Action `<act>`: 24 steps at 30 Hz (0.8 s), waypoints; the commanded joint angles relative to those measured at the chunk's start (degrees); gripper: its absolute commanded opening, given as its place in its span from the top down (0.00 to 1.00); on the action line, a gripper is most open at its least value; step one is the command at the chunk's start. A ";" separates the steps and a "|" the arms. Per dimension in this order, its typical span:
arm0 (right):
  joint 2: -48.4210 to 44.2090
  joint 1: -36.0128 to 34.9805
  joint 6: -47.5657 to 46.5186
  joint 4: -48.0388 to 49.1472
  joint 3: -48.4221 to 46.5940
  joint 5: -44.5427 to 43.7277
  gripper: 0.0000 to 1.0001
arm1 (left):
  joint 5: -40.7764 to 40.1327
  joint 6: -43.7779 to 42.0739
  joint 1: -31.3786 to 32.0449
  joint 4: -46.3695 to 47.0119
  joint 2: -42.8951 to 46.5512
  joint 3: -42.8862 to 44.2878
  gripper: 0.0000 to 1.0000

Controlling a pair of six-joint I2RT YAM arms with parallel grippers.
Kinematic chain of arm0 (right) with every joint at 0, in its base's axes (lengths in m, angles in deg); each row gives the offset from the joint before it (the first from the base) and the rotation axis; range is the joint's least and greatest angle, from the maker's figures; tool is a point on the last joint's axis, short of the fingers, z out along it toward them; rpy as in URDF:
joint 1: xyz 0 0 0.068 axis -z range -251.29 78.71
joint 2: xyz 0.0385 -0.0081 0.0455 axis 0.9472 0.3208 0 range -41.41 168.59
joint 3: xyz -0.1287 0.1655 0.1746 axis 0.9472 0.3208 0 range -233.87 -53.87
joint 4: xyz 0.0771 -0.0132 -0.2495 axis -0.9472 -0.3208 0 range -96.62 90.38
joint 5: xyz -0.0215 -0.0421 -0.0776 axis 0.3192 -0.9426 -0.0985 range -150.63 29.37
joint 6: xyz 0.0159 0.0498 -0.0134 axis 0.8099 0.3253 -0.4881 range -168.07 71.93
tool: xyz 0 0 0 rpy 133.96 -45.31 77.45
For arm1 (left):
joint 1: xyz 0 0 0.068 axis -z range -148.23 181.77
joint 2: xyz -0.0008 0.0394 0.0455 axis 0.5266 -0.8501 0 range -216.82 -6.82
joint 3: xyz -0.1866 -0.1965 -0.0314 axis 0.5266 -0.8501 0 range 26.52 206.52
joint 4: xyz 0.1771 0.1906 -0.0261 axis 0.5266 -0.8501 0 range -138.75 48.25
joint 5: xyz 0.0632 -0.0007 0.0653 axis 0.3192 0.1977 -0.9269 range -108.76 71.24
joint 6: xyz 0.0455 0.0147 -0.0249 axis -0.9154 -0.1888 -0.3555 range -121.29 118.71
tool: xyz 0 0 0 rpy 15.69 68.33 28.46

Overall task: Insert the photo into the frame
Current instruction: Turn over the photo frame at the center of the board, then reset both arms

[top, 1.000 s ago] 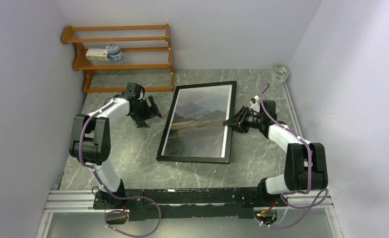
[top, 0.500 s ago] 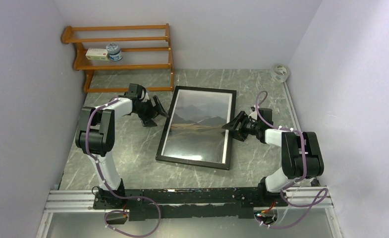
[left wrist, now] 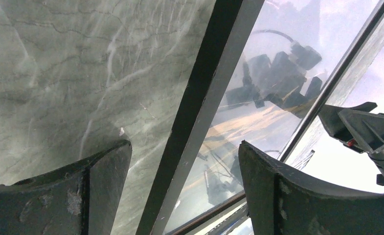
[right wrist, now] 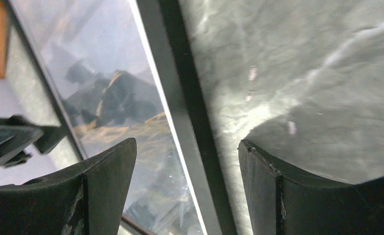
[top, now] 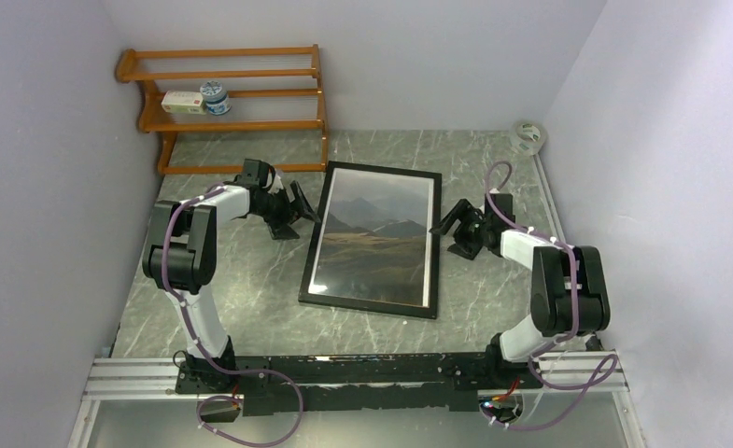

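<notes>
The frame (top: 313,235) lies flat on the marble table between both arms, its black edges around the photo (top: 373,243) of grey mountains and grassland behind the pane. My left gripper (top: 292,210) is open just beside the frame's left edge. In the left wrist view that black edge (left wrist: 204,98) runs between the spread fingers of the left gripper (left wrist: 185,152), which hold nothing. My right gripper (top: 454,229) is open beside the right edge. In the right wrist view the edge (right wrist: 180,98) passes between the fingers of the right gripper (right wrist: 187,144), with the photo (right wrist: 126,107) to its left.
An orange-brown shelf rack (top: 232,93) stands at the back left against the wall, with a small box and a jar on it. A tape roll (top: 528,135) sits at the back right corner. Walls close in on both sides.
My right gripper has opened, let go of the frame's right edge and drawn back to the right. The frame has settled flat. The left gripper shifted slightly closer to the frame.
</notes>
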 commanded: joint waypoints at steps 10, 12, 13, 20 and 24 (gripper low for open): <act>-14.36 0.23 -0.94 -25.99 -9.93 -24.42 0.23 | -9.91 -6.23 -3.52 -8.99 11.68 -1.17 0.13; -18.35 0.22 -0.74 -29.76 -11.24 -26.66 0.22 | -12.21 -7.54 -3.55 -10.99 15.96 -0.85 0.13; -20.42 0.23 -0.79 -31.53 -11.84 -27.58 0.20 | -12.83 -7.93 -3.53 -11.71 18.69 -1.05 0.12; -34.45 0.22 -0.51 -46.24 -18.77 -36.45 0.01 | -22.66 -9.99 -3.53 -19.15 40.06 -1.43 0.07; -39.43 0.23 0.82 -58.30 -25.75 -43.31 0.01 | -28.09 -10.63 -3.52 -24.05 51.03 -0.94 0.06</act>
